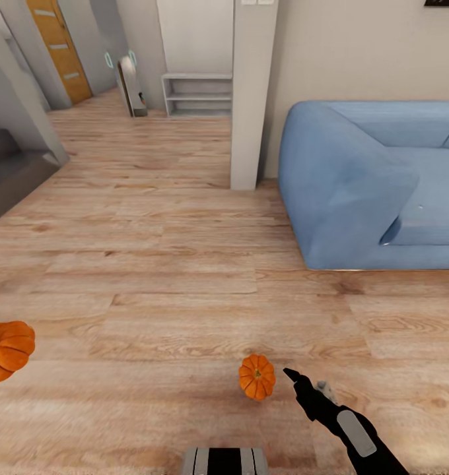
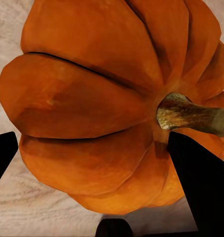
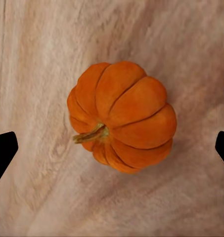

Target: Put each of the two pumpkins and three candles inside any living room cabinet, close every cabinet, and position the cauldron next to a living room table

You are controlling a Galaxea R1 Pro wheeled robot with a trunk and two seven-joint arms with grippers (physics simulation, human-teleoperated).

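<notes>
I am judging this early: no pumpkin is stowed yet. My left claw [image 2: 99, 163] is clamping one pumpkin [image 2: 107, 94] at my far left, its stem [image 2: 191, 114] pointing sideways across the fingers. My right claw [image 3: 112, 148] is hanging spread apart over the second pumpkin [image 1: 257, 377] on the wood floor [image 1: 185, 297], its stem [image 3: 89, 134] pointing up from its top.

no readable text, label, brand, number or sign stands on anything in these views.
</notes>
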